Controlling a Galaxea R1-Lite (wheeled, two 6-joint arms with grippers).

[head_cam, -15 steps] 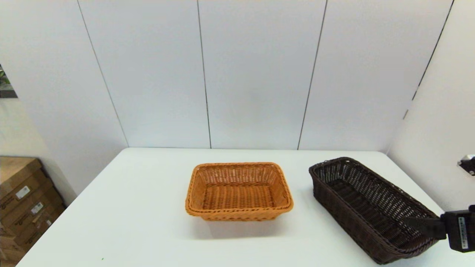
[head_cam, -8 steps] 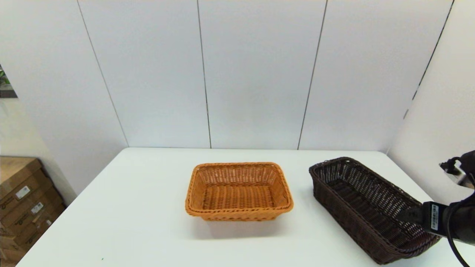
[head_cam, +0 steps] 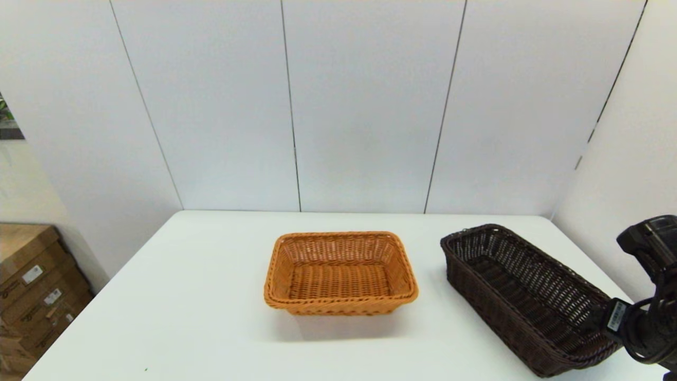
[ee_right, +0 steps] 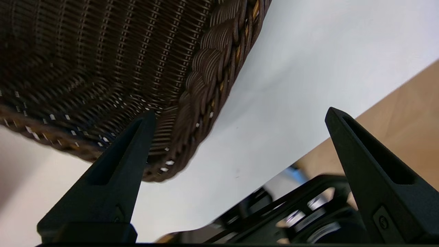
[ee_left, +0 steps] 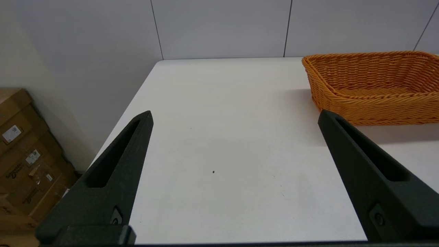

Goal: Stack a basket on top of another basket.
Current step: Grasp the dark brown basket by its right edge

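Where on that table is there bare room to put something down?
Bare table lies left of the orange basket, and in a strip behind both baskets. A narrower gap separates it from the dark basket. It is crowded at the right edge, where the right gripper straddles the dark rim.

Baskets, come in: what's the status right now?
Right gripper open at dark brown basket's near rim. Left gripper open, idle over table. Orange basket empty, unobstructed.

head: high, frontal | wrists: low, close (both share table (head_cam: 211,296))
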